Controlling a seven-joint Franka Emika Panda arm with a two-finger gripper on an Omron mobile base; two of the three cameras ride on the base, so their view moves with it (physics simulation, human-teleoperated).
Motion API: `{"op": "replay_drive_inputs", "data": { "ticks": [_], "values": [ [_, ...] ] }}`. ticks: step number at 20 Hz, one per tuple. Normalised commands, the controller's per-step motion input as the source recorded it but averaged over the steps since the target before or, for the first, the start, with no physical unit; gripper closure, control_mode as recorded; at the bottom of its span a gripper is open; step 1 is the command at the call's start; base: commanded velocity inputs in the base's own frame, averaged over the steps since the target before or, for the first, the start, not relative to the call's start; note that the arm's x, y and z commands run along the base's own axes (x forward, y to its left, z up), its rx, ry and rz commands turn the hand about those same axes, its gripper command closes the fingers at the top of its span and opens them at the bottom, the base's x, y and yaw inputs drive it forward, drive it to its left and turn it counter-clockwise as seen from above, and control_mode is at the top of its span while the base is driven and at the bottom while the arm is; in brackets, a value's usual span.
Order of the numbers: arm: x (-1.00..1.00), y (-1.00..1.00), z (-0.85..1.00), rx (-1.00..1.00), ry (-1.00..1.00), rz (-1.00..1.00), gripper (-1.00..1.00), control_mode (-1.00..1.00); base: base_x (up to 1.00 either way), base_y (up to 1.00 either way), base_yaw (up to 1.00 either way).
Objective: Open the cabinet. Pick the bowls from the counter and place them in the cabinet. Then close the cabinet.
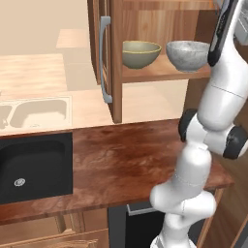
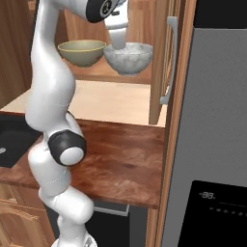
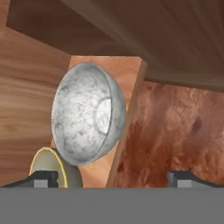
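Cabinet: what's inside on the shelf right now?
Inside the cabinet, two bowls sit side by side on the shelf: olive-yellow bowl and white-grey bowl. The arm covers the shelf's right end.

Both bowls (image 1: 164,54) fill the shelf (image 1: 160,72); counter (image 1: 126,160) lies free.

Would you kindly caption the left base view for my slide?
Both bowls, olive and white-grey, sit on the open cabinet's shelf.

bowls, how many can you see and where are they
2, both on the shelf inside the open cabinet. The olive-yellow bowl sits nearer the left door; the white-grey bowl stands beside it to the right, close to the arm. None is seen on the counter.
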Motion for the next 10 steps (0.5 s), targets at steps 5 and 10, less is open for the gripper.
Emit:
{"op": "replay_drive_inputs", "data": {
  "ticks": [5, 10],
  "values": [
    [-1.0, 0.01, -0.59, -0.01, -0.54, -0.01, -1.0, -1.0, 0.0, 0.0, 0.0],
    [-1.0, 0.26, -1.0, -0.14, -0.46, 0.0, -1.0, -1.0, 0.0, 0.0, 0.0]
  ]
}}
